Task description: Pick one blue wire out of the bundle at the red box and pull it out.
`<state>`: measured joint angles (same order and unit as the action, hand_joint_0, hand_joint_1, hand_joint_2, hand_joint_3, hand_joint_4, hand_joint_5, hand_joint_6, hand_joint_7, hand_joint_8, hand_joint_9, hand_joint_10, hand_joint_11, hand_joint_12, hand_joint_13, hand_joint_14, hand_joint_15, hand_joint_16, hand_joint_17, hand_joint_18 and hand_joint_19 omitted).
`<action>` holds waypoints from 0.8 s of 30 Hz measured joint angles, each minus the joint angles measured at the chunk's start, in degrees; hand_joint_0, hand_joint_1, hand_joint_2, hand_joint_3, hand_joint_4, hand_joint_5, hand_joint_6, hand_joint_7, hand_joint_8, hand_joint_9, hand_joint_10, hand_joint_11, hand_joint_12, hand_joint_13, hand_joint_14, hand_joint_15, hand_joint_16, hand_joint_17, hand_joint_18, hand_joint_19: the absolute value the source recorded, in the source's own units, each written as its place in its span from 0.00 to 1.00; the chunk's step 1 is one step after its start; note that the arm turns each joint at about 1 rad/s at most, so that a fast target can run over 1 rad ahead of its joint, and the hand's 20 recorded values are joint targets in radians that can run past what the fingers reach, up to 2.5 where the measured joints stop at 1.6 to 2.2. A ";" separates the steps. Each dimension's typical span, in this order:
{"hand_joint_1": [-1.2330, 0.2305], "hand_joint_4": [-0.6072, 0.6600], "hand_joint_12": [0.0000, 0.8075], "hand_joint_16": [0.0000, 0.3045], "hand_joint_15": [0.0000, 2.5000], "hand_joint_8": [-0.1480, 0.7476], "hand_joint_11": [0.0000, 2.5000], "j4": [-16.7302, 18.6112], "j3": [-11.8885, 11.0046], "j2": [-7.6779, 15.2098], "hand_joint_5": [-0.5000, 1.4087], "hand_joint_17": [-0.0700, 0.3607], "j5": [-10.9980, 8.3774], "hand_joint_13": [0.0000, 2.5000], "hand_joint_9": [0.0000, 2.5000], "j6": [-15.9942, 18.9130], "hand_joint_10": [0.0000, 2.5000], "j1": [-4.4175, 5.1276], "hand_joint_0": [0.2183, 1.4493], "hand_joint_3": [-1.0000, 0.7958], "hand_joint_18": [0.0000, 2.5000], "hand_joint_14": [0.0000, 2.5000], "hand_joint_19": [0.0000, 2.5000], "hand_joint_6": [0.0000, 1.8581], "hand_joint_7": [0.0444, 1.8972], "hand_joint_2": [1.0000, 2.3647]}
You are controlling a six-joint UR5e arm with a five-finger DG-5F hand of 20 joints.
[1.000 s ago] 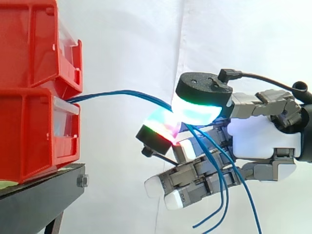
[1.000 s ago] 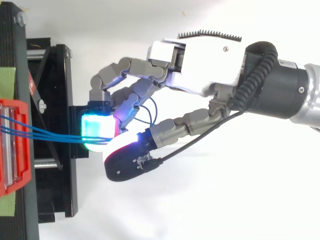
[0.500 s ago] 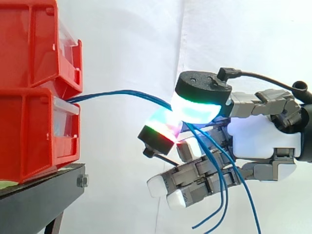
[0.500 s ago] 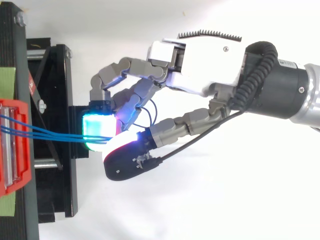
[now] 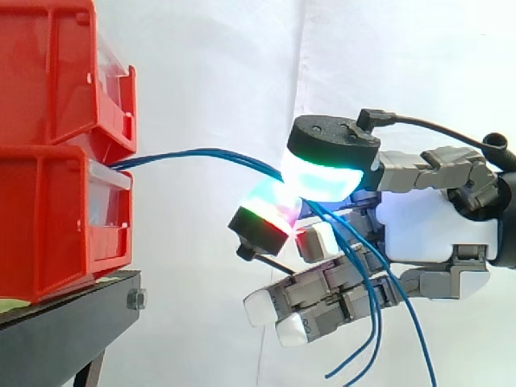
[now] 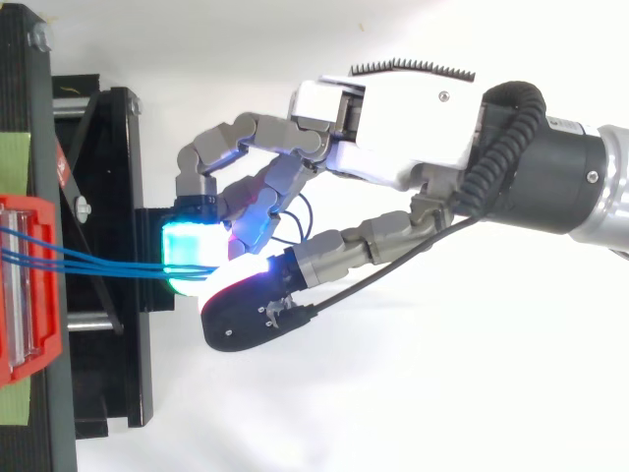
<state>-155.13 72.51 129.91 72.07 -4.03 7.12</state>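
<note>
- Fingertips [image 5: 270,211]: two glowing pads meet, a cyan-green one above and a green-red one below; the blue wires [image 5: 201,153] are pinched between them; I cannot tell how many strands are caught
- The remaining fingers curl underneath with white tips, holding nothing; the wires' loose ends hang down past them
- Hand [image 6: 393,118]: reaches in from the right, well apart from the bins
- The wires leave the top front of the lower red bin [image 5: 56,218] as a bundle; they arch through open air to the pads
- Two red bins are stacked on the black stand [image 5: 64,322]; the white curtain [image 5: 210,64] hangs behind
</note>
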 measured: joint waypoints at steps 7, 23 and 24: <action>0.47 0.61 0.49 0.21 0.15 0.43 0.29 0.00 0.00 0.00 0.22 0.50 0.00 0.28 0.48 0.00 0.01 0.00 0.30 0.42 0.23 0.01 0.16 0.43 0.68 0.01; 0.42 0.60 0.46 0.19 0.16 0.42 0.30 0.00 0.00 0.00 0.22 0.46 -0.01 0.28 0.49 -0.04 0.01 0.00 0.27 0.35 0.21 0.01 0.17 0.44 0.68 0.01; 0.42 0.60 0.46 0.19 0.16 0.42 0.31 0.00 0.00 0.01 0.22 0.46 -0.01 0.28 0.49 -0.01 0.01 0.00 0.27 0.34 0.21 0.01 0.17 0.44 0.68 0.01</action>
<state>-155.13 72.51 129.92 72.06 -4.04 7.12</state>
